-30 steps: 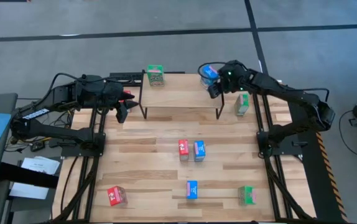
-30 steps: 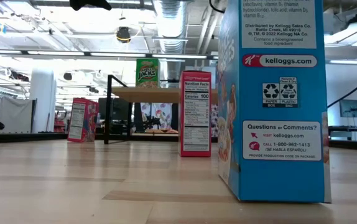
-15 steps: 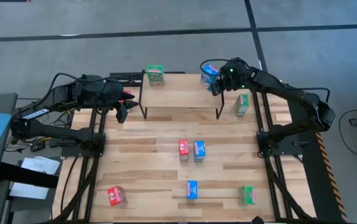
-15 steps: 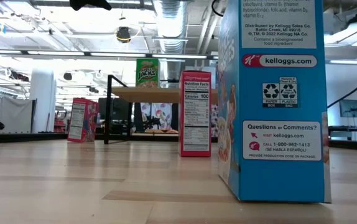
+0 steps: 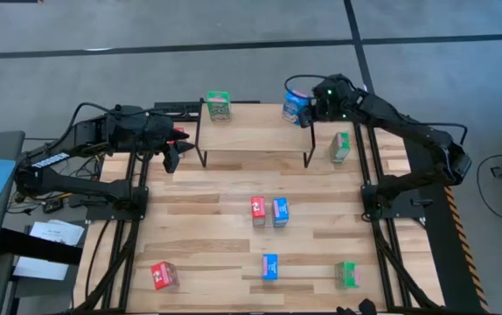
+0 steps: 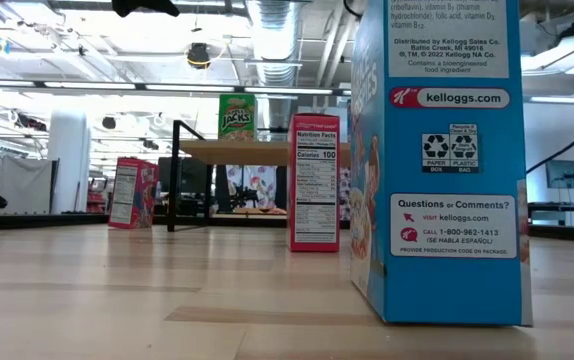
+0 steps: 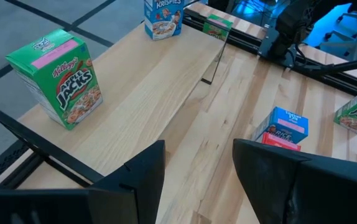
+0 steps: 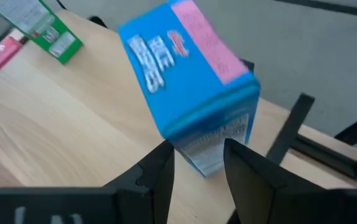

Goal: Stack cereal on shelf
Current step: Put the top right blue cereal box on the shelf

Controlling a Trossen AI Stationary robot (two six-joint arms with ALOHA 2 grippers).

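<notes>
The shelf [image 5: 255, 131] stands at the table's far middle. A green cereal box [image 5: 219, 106] stands on its far left corner and also shows in the left wrist view [image 7: 57, 78]. A blue box [image 5: 296, 107] stands on its bottom on the shelf's far right corner [image 7: 164, 14]. My right gripper [image 5: 317, 108] is open just to the right of the blue box, and its fingers [image 8: 157, 168] stand before the box's lower corner [image 8: 206, 158] without touching it. My left gripper [image 5: 172, 154] is open and empty at the shelf's left end.
A green box [image 5: 341, 147] stands on the table right of the shelf. A red box [image 5: 257, 209] and a blue box [image 5: 280, 211] stand mid-table. A red [image 5: 163, 276], a blue [image 5: 270, 267] and a green box [image 5: 347, 274] stand near the front edge.
My right gripper has moved slightly up and toward the table's far side, still close to the blue box. The box stays on the shelf's far right corner.
</notes>
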